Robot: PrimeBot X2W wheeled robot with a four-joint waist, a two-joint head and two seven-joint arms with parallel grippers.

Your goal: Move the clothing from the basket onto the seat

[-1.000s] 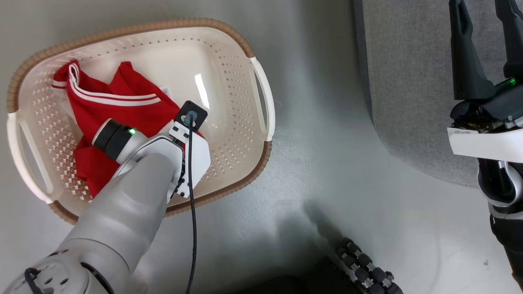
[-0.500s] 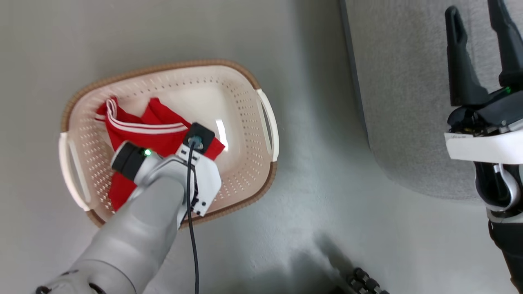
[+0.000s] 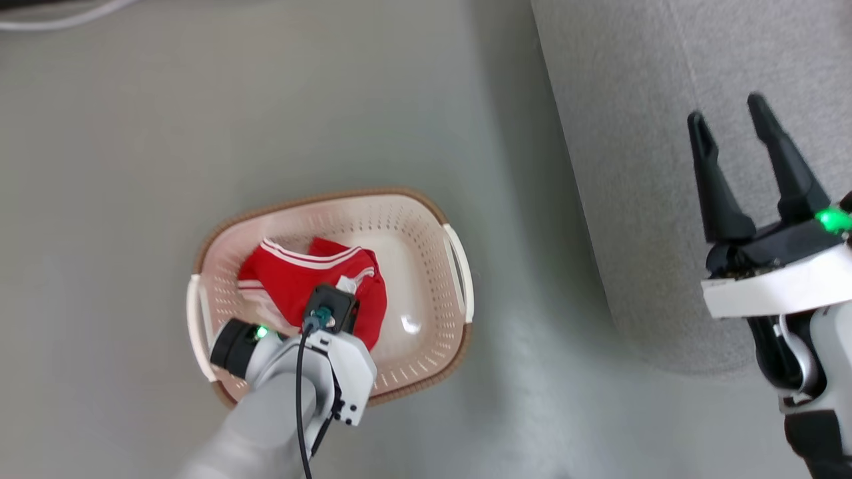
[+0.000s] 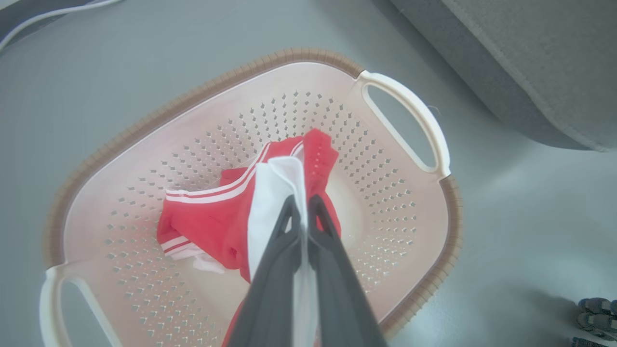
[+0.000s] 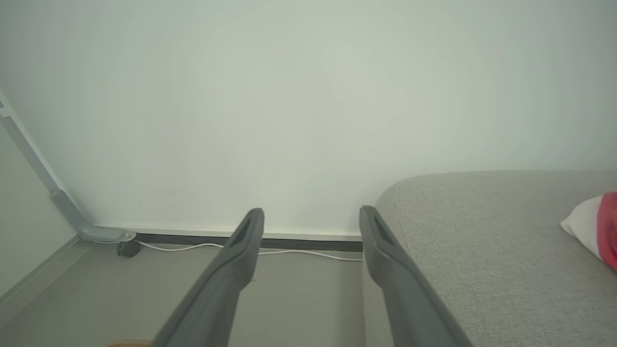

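The cream basket (image 3: 459,279) (image 4: 409,101) stands on the grey floor, left of the grey seat (image 3: 652,133) (image 5: 482,250). Red clothing (image 3: 299,286) (image 4: 202,221) with white stripes is bunched inside it. My left gripper (image 4: 300,205) is shut on a white and red fold of the clothing, lifted above the basket floor; in the head view its wrist covers the fingers. My right gripper (image 3: 729,113) (image 5: 311,214) hangs open and empty over the seat's edge. A red and white garment (image 5: 595,229) lies on the seat at the far right of the right wrist view.
A white cable (image 5: 289,250) runs along the wall's base behind the seat. A grey metal leg with a caster (image 5: 125,246) stands at the left of the right wrist view. The robot's wheeled base (image 4: 595,313) shows at the left wrist view's lower right.
The head camera has risen, so the basket looks smaller and lower in the picture. The clothing has been gathered up into a tighter bunch under my left wrist. My right gripper stays open.
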